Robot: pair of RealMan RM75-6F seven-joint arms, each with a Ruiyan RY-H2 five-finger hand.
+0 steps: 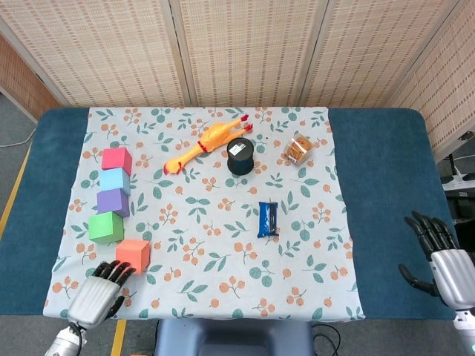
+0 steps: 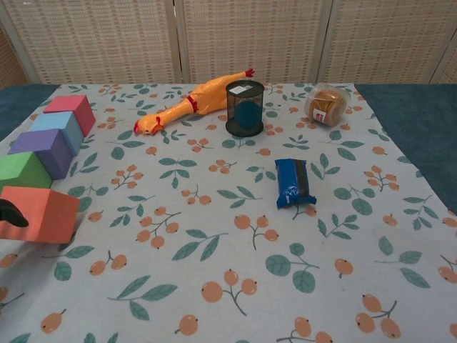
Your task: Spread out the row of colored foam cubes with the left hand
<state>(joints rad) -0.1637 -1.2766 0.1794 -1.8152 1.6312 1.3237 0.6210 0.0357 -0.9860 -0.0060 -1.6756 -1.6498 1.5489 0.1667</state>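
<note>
Left hand (image 1: pixel 98 295) is moving above the cloth's near-left edge, fingers (image 1: pixel 117 270) loosely extended, holding nothing, tips touching the orange cube (image 1: pixel 133 254), which is sitting skewed right of the green cube (image 1: pixel 106 227); right hand (image 1: pixel 444 259) is idling, fingers spread.

You're at a staged lab test station: woven screens (image 1: pixel 245 48) behind, cloth-covered counter (image 1: pixel 378 185), yellow floor tape (image 1: pixel 119 337).

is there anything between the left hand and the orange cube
Nothing visible. In the head view the left hand is just below the orange cube, its fingertips at the cube's near edge, with only bare tablecloth around them.
</note>
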